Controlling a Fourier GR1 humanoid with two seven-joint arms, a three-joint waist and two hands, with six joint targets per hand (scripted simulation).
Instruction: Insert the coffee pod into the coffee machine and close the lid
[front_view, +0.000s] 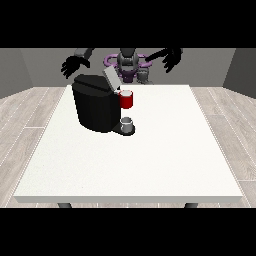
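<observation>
Front view: we note the coffee machine (95, 107) on the white table (150, 160) with its lid (111, 78) tilted up, and what we take for the coffee pod (127, 93) already seated in the red holder (127, 100) at the machine's front, above a grey cup (127, 123). Both hands hang behind the machine, clear of it: the hand at the view's left (74, 65) and the hand at the view's right (171, 59), fingers spread, holding nothing. We judge insertion done; closing the lid remains.

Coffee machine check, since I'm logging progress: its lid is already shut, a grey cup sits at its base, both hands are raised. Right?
Not quite: the front view shows the coffee machine with its lid tilted up, open. The rest stands: grey cup, both hands raised.
</observation>
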